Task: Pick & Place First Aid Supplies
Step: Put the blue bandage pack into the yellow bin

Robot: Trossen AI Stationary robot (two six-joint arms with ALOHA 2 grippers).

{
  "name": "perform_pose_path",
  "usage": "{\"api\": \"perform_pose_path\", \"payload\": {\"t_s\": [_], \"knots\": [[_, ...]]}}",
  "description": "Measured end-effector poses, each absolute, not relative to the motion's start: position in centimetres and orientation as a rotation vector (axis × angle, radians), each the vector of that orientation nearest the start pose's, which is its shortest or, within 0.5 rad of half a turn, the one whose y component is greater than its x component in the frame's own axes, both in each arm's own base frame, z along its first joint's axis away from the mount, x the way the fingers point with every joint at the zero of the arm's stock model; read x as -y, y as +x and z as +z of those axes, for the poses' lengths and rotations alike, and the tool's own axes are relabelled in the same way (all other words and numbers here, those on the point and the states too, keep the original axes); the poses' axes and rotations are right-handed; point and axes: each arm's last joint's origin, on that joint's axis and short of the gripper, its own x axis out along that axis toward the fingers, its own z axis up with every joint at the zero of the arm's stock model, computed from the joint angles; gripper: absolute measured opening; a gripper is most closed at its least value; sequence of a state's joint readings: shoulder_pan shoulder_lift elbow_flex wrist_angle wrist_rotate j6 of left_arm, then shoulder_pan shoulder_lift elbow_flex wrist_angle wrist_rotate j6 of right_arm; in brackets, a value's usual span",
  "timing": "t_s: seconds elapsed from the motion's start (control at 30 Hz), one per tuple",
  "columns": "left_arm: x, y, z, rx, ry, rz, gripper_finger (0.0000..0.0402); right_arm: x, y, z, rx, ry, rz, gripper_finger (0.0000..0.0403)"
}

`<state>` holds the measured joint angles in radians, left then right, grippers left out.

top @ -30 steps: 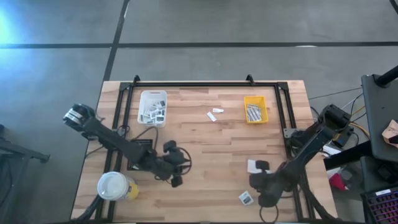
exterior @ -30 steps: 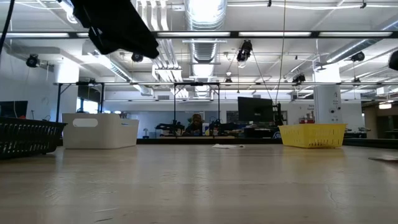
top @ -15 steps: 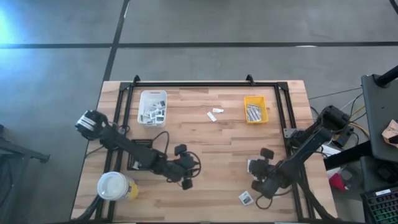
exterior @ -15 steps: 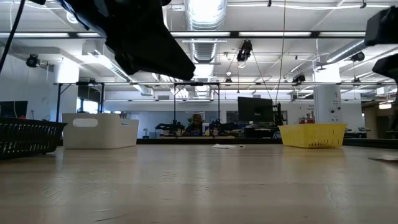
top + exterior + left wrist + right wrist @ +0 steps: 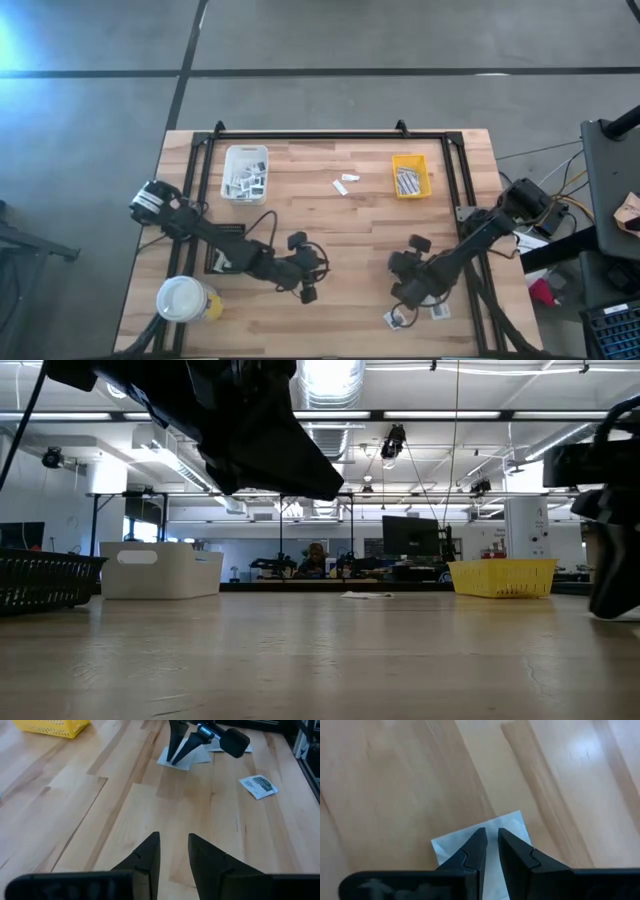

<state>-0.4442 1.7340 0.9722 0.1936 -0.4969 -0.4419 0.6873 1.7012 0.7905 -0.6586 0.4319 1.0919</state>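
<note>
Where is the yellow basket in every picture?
High view: yellow tray by the table's far edge, on the picture's right.
Low view: far back on the right.
Left wrist view: only a corner shows, at the picture's edge.
Right wrist view: not in it.
Landmark: the white tray, along the same far edge, shows in the high and low views.

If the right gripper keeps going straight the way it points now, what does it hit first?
The white packet lying flat on the table: the right gripper points down at it, fingers slightly apart over its edge. Whether the tips already touch is unclear.
</note>
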Motion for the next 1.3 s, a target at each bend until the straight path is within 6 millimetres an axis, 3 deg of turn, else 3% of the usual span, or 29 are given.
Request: {"api": "perform_pose_path", "payload": {"t_s": [0.8,1.07,1.3], "knots": [[13.3,34.0,16.4,-0.528,-0.164,0.199,0.0094,-12.4,27.8,12.7,-0.967,0.208,-0.283,0.0052],[12.8,34.5,16.8,-0.481,-0.182,0.204,0.0094,-12.7,28.1,13.9,-0.938,0.199,-0.24,0.0052],[12.2,35.1,17.3,-0.451,-0.156,0.204,0.0094,-13.0,26.5,15.6,-0.983,0.186,-0.237,0.0045]]}}
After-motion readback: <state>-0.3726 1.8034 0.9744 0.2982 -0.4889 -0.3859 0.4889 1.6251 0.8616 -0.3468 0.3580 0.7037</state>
